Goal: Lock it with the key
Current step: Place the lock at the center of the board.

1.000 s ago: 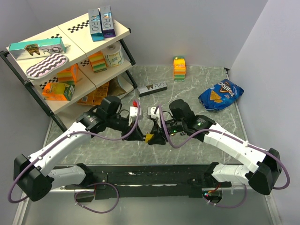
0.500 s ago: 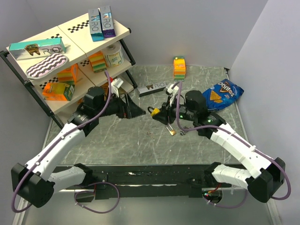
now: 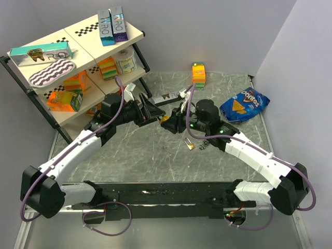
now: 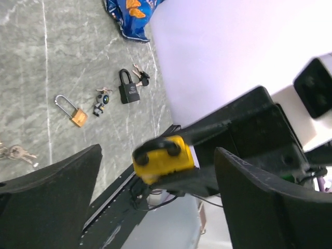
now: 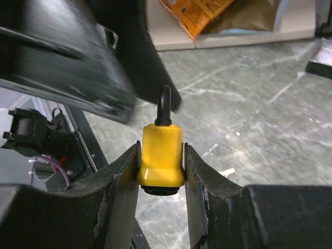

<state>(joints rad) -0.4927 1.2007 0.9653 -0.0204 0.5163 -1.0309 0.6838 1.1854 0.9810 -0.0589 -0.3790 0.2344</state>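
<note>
My right gripper (image 5: 161,150) is shut on the lock (image 5: 161,158), a yellow padlock held by its sides with the dark shackle pointing away. From above, the lock (image 3: 166,123) hangs over the table's middle in the right gripper (image 3: 169,123). My left gripper (image 3: 154,112) is open just left of it, empty. In the left wrist view the lock (image 4: 162,158) shows between the wide-apart jaws of the left gripper (image 4: 158,150), touching neither finger. The key is in neither gripper. One small key bunch (image 4: 13,152) lies on the table, another (image 4: 104,98) beside a black padlock.
A small brass padlock (image 3: 189,144) with a silver shackle and a black padlock (image 4: 128,89) lie on the table right of centre. A blue chips bag (image 3: 244,104) lies at the back right. A shelf rack (image 3: 78,67) stands at the left, a black box (image 3: 168,97) behind the grippers.
The left gripper has opened and pulled back from the lock, then come toward it again. The right gripper has carried the lock up and toward the back.
</note>
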